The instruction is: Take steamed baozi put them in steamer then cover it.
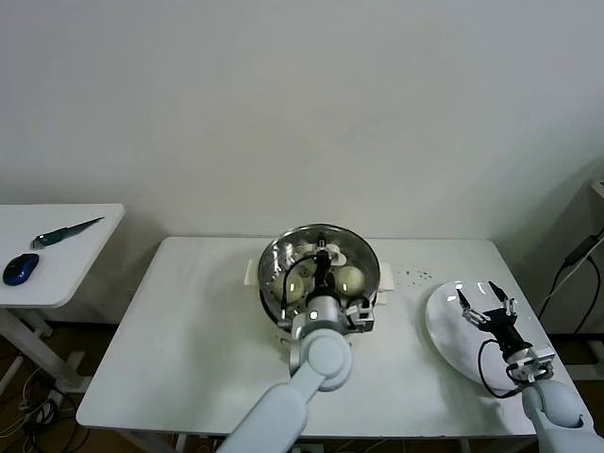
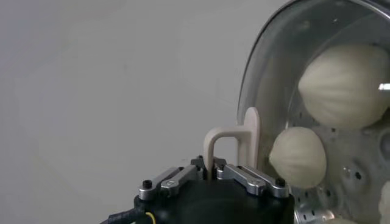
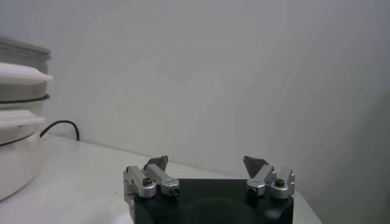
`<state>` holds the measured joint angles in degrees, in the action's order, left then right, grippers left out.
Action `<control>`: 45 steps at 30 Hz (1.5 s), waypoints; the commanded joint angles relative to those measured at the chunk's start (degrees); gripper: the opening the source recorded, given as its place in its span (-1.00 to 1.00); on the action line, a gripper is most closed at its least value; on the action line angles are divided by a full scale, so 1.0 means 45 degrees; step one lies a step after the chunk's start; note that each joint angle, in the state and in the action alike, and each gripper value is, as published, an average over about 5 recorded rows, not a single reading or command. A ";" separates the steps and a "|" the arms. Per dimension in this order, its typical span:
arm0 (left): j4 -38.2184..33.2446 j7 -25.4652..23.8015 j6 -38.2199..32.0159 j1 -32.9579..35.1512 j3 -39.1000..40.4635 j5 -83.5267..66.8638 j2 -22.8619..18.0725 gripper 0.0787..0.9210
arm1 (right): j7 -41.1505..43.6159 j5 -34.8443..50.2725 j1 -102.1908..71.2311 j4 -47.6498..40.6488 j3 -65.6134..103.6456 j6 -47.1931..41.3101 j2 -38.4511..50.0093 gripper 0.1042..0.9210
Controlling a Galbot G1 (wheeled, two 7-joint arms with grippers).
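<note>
The cover (image 1: 319, 265) is seen resting on the steamer (image 1: 274, 297), which stands near the middle of the white surface (image 1: 189, 330), toward its far edge. The left hand (image 1: 324, 256) is positioned over the centre of the cover, and its fingers are pressed together on the cream-white bar handle (image 2: 234, 141), as is shown in the left wrist view, where the handle rises from between the closed fingers (image 2: 250, 178) of the left hand (image 2: 211, 175). Through the clear glass, the steamed baozi (image 1: 349, 278) are seen lying inside the steel basket; in the left wrist view two of them (image 2: 345, 86) are shown plainly against the perforated metal, with the edges of others at the frame's border. The metal rim of the cover (image 2: 259, 79) is seen curving beside the handle. The right hand (image 1: 487, 308) is held over a white plate (image 1: 444, 330) at the right side of the surface, well apart from the steamer, and its fingers are spread wide with nothing between them; the same spread is confirmed in the right wrist view, where the right hand (image 3: 205, 165) is shown open above the surface (image 3: 79, 176) and the side of the steamer (image 3: 18, 122) is seen at the frame's edge. On a separate small side table (image 1: 85, 226) to the left, a blue mouse (image 1: 21, 269) and a green-handled tool (image 1: 66, 231) are laid.
</note>
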<state>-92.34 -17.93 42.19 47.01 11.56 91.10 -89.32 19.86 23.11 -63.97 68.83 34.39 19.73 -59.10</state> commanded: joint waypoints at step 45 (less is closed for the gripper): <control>-0.4955 -0.0563 0.0625 0.1897 0.0341 -0.0857 0.2580 0.56 | -0.0179 -0.0368 -0.0205 0.1255 0.0413 -0.2298 0.0305 0.76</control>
<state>-103.00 -19.86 42.19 51.61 13.64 89.23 -83.29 19.63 21.43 -64.72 72.18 35.98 13.08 -57.83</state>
